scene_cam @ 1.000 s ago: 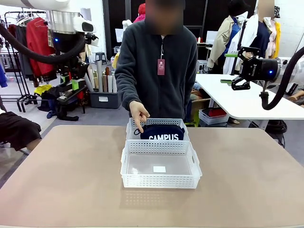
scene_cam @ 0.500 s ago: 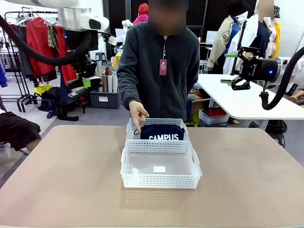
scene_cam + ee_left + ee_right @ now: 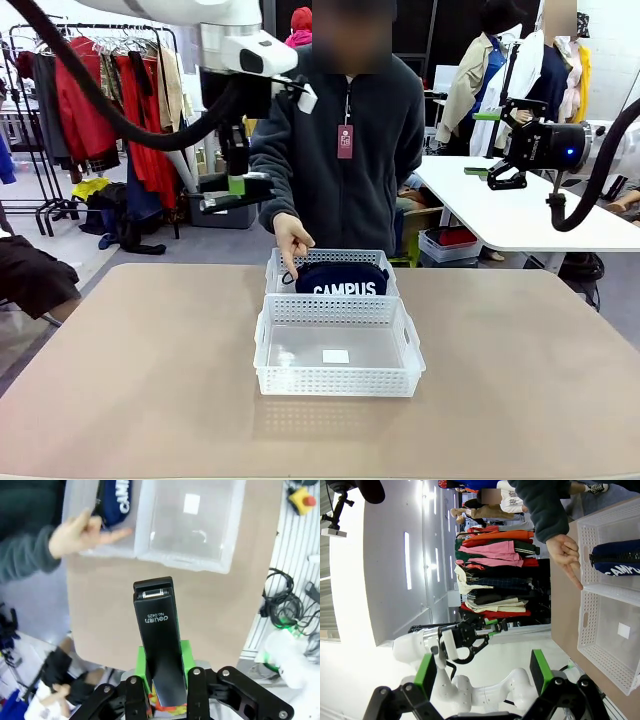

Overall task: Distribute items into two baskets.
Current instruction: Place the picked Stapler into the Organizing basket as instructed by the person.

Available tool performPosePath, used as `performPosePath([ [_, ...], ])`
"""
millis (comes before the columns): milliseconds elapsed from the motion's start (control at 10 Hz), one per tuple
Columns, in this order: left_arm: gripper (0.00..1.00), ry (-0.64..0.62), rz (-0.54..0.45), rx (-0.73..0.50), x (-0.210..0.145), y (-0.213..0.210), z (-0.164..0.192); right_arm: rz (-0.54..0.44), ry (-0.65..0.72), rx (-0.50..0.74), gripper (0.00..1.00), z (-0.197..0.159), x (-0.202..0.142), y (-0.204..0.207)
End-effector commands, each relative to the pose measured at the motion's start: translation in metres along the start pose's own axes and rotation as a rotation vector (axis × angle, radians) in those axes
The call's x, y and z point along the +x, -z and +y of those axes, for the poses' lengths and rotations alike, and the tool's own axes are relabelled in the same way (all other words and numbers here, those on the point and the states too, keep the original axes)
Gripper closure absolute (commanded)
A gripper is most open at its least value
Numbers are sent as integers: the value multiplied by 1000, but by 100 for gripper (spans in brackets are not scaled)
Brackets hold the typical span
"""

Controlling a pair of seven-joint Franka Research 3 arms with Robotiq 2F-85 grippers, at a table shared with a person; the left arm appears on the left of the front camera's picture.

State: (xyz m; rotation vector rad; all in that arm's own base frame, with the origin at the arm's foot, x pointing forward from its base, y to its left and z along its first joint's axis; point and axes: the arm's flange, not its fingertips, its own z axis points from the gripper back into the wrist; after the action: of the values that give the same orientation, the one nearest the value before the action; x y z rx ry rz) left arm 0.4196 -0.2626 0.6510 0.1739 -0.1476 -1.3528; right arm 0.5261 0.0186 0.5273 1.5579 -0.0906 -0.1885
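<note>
Here, the left gripper [image 3: 232, 187] hangs high above the table [image 3: 130, 380], pinching the black stapler [image 3: 159, 635]. The person's hand [image 3: 293, 240] points into the far basket [image 3: 280, 272] holding the navy pouch [image 3: 342, 279]; the near basket [image 3: 336, 382] lies just before it. The right gripper [image 3: 492, 146] hangs spread wide.

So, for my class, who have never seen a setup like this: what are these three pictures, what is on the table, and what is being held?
Two robot arms share a table with a person. The front picture looks across the table. The other two come from cameras on each arm's wrist. On the table stand two white baskets: the far basket holds a navy pouch, the near basket holds no item. The person's hand points at the far one. The left gripper is shut on a black stapler. The right gripper is open, holding nothing.
</note>
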Motion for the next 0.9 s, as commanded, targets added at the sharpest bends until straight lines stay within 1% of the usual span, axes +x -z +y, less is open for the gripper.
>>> performPosePath([
  [0, 100, 98, -12, 58, 3, -1, -11, -17, 3, 12, 0, 1, -2, 1],
  [100, 100, 116, -3, 52, 8, 1, -16, -17, 3, 12, 0, 1, -2, 1],
  [200, 100, 88, -7, 43, 8, 1, -14, -17, 3, 12, 0, 1, -2, 1],
  [300, 100, 89, -6, 26, 19, -4, -17, -17, 3, 12, 0, 1, -2, 1],
  [800, 100, 93, -3, 21, 22, -1, -17, -17, 3, 12, 0, 1, -2, 1],
])
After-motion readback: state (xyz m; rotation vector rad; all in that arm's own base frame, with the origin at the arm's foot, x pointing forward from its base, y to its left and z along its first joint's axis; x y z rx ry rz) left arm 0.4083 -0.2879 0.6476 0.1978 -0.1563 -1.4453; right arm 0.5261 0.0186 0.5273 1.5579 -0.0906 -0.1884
